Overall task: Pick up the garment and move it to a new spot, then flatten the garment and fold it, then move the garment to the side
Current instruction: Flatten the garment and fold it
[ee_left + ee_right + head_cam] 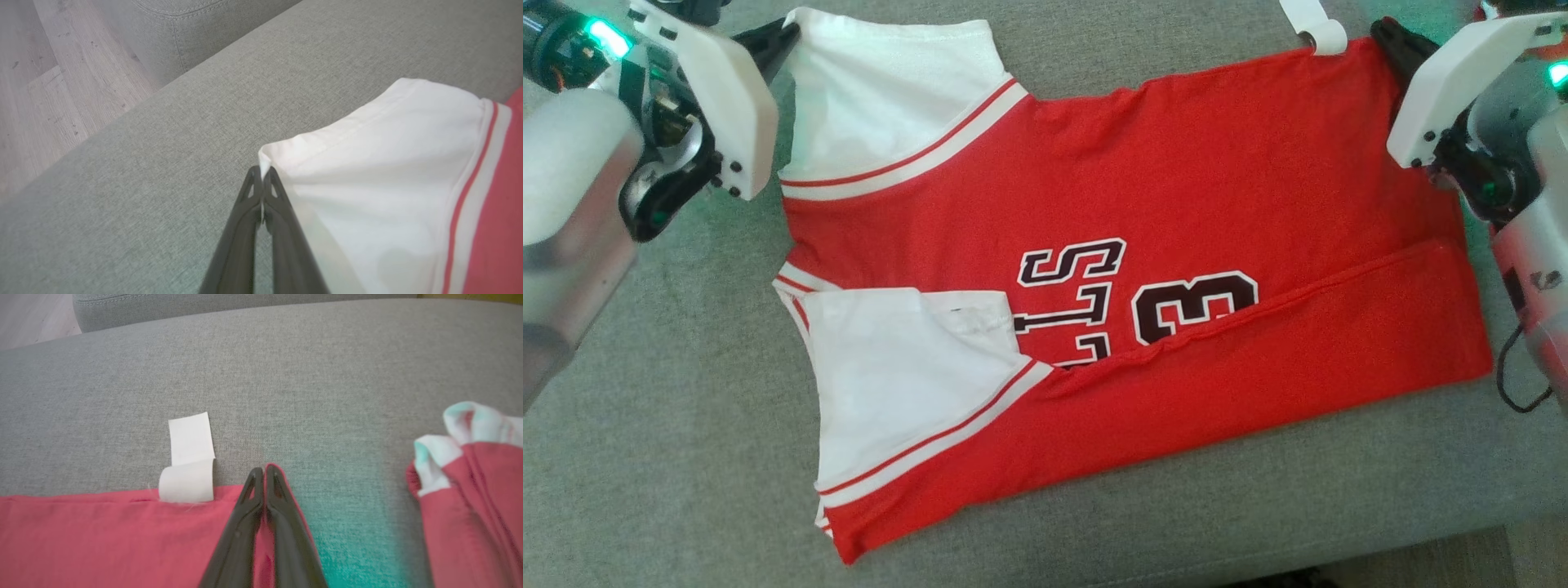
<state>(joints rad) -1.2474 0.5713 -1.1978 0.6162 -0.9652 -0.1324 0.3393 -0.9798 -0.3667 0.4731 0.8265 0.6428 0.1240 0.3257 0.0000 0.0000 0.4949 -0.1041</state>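
The garment (1143,180) is a red jersey with white sleeves and dark lettering, lying flat on a grey cushion (670,457), its near long edge folded over toward the middle. My left gripper (792,34) is shut on the corner of the far white sleeve (367,171); the cloth is pinched between the fingertips of the left gripper (262,173). My right gripper (1379,28) is shut on the garment's far hem corner (229,498), and in the right wrist view red cloth shows between the fingers of the right gripper (263,473).
A white care label (188,465) sticks out from the far long edge beside the right gripper. Another red and white garment (470,490) lies bunched to the right. Wooden floor (49,73) lies past the cushion's edge, and a second cushion (196,24) beyond.
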